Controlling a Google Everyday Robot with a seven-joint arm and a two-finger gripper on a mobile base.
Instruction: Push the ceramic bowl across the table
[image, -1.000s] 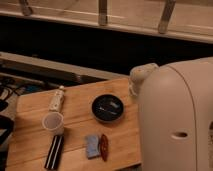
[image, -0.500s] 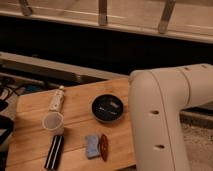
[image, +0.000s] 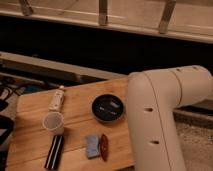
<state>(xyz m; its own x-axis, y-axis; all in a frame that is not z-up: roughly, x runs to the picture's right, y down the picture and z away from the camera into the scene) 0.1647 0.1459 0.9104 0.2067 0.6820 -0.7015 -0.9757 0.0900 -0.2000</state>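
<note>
The ceramic bowl (image: 107, 107) is round, shallow and glossy black, with pale glints inside. It sits right of centre on the light-brown slatted table (image: 75, 102). My white arm (image: 160, 115) fills the right side of the view, and its elbow stands just right of the bowl, covering the table's right edge. My gripper is out of view; only arm segments show.
A whitish cup (image: 53, 121) stands left of the bowl. A small white bottle (image: 57, 99) lies at the back left. A black flat bar (image: 54, 151), a blue sponge (image: 91, 146) and a reddish packet (image: 104, 146) lie near the front edge. A dark ledge and railing run behind the table.
My arm has swung and its shape in view has shifted, with the elbow now beside the bowl. The bowl and the other objects have not moved.
</note>
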